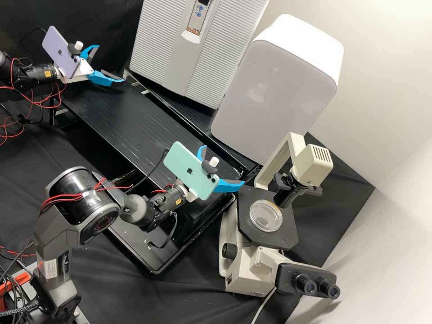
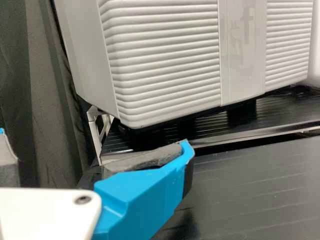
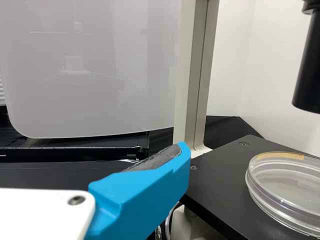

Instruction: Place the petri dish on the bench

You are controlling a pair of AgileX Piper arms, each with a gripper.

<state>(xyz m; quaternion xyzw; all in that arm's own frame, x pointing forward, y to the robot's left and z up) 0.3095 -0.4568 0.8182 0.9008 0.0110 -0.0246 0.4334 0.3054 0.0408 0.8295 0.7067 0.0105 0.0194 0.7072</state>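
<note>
The clear petri dish lies flat on the black stage of the microscope, under its condenser. My right gripper hangs open beside that stage, apart from the dish, over the near end of the black bench. In the right wrist view the dish rests on the stage beyond the blue finger of my right gripper. Over the bench's far end, my left gripper is open and holds nothing. The left wrist view has my left gripper in front of the ribbed white machine.
A ribbed white machine and a rounded white box stand behind the bench. The microscope's arm rises behind its stage, and its eyepieces face the front. A cable curves near the right arm's wrist.
</note>
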